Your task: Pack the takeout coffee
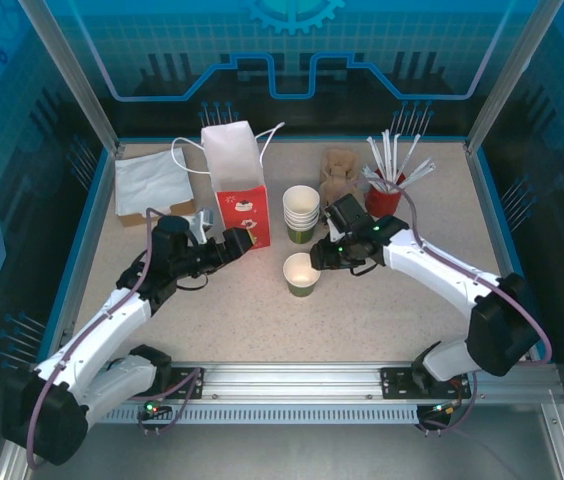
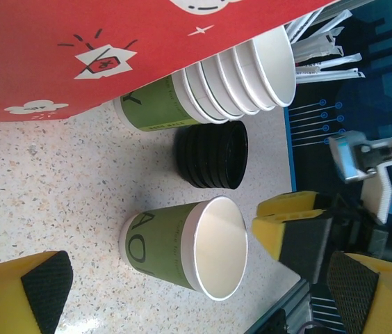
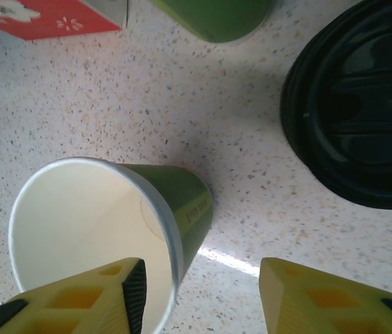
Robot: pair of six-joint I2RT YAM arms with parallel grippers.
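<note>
Evidently set apart for capping, the paper cup (image 1: pixel 302 274) is standing open on the bench (image 1: pixel 212 312), near the stacked black lids (image 2: pixel 213 154). The right pincer (image 1: pixel 320 257) is straddling its rim, jaws parted, gripping nothing; the left pincer (image 1: pixel 237 243) is hanging wide open beside the red carton (image 1: pixel 242 212).

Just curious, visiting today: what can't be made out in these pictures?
Left wrist: stacked cups partly behind the red box.
Right wrist: cup rim covered by a finger and cut by the bottom edge; lids cut by the right edge.
Top: bag's inside, hidden by its walls.
</note>
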